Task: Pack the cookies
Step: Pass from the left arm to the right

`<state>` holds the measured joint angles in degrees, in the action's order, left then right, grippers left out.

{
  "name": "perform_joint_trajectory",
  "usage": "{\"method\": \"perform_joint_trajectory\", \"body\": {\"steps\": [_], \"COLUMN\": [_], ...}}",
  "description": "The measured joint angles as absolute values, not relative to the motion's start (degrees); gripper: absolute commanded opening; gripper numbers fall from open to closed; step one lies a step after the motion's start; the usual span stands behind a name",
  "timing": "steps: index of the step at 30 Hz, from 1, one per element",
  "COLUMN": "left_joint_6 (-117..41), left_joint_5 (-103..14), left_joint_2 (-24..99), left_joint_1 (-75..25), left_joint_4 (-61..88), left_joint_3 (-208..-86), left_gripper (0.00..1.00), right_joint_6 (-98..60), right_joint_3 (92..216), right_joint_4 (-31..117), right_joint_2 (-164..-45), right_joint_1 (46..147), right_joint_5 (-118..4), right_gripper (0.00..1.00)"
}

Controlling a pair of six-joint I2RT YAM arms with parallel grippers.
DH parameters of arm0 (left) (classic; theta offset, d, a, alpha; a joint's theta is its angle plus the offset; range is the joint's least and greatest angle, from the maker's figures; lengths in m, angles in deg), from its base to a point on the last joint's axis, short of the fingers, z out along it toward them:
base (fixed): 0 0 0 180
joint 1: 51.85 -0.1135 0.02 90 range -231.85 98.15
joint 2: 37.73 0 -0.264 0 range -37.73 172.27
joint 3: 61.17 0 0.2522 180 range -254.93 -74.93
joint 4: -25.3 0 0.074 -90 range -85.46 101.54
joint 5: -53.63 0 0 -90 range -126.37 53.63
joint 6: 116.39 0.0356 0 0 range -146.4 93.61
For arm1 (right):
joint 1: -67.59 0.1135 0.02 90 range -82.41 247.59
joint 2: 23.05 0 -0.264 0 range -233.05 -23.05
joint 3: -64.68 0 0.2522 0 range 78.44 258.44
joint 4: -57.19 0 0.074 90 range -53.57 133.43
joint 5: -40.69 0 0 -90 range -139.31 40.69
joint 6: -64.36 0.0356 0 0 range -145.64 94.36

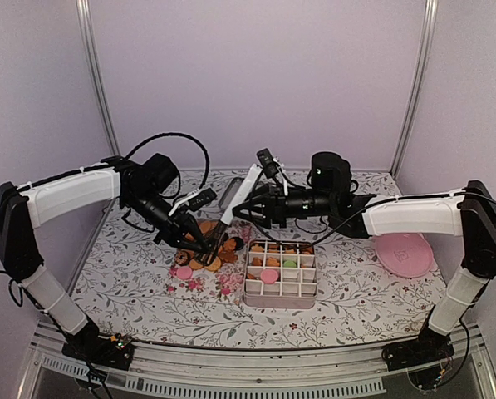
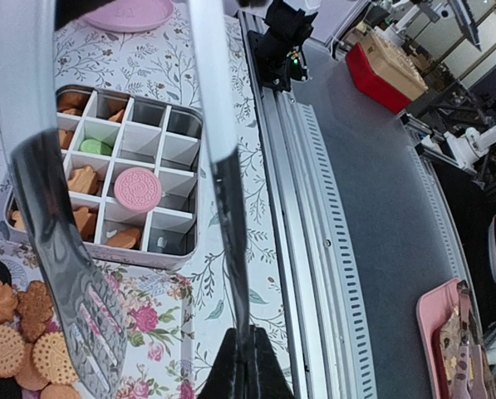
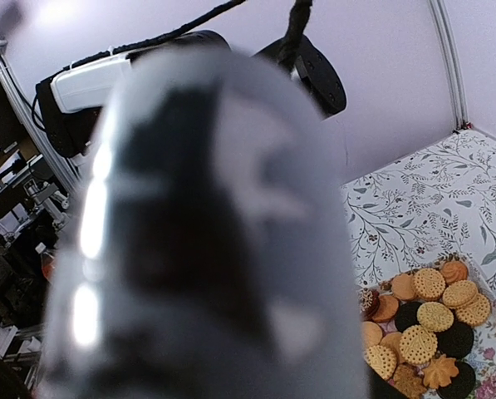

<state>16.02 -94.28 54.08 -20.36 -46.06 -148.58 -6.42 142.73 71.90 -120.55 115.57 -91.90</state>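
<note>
Cookies [image 1: 204, 249], golden, brown and black, lie heaped on a floral mat left of a white divided box [image 1: 301, 289]. The same cookies show in the left wrist view [image 2: 15, 332] and the right wrist view [image 3: 422, 332]. Several compartments of the box [image 2: 185, 241] hold cookies, among them a pink one [image 2: 137, 189] and a green one [image 2: 95, 147]. My left gripper [image 2: 249, 332] is shut on one arm of grey-and-white tongs [image 2: 218, 141], well above the pile [image 1: 204, 241]. My right gripper [image 1: 252, 208] sits at the tongs' upper end [image 1: 243, 187]. A blurred grey shape [image 3: 206, 233] fills its wrist view and hides its fingers.
A big pink plate [image 1: 404, 253] lies at the right of the table. One pink cookie [image 1: 183, 272] rests on the mat's front edge. The tongs' slotted free tip [image 2: 85, 324] hangs over the mat. Cables loop behind both wrists, and the metal rail [image 2: 314, 208] borders the near edge.
</note>
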Motion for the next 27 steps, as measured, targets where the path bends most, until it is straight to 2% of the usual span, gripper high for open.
{"method": "perform_joint_trajectory", "body": {"steps": [4, 9, 27], "left_joint_6": [16.0, 16.0, 16.5], "left_joint_5": [-94.3, -94.3, -93.6], "left_joint_2": [54.1, 54.0, 53.8], "left_joint_1": [-20.4, -20.4, -20.3], "left_joint_4": [-46.2, -46.1, -47.5], "left_joint_3": [-148.6, -148.6, -148.6], "left_gripper": [0.0, 0.0, 0.0], "right_joint_6": [-5.7, -5.1, -2.5], "right_joint_3": [143.0, 143.0, 143.1], "right_joint_4": [72.8, 74.1, 79.0], "right_joint_2": [-121.1, -121.1, -122.4], "right_joint_1": [115.7, 115.9, 116.0], "right_joint_5": [-89.8, -87.2, -93.4], "right_gripper": [0.61, 0.61, 0.43]}}
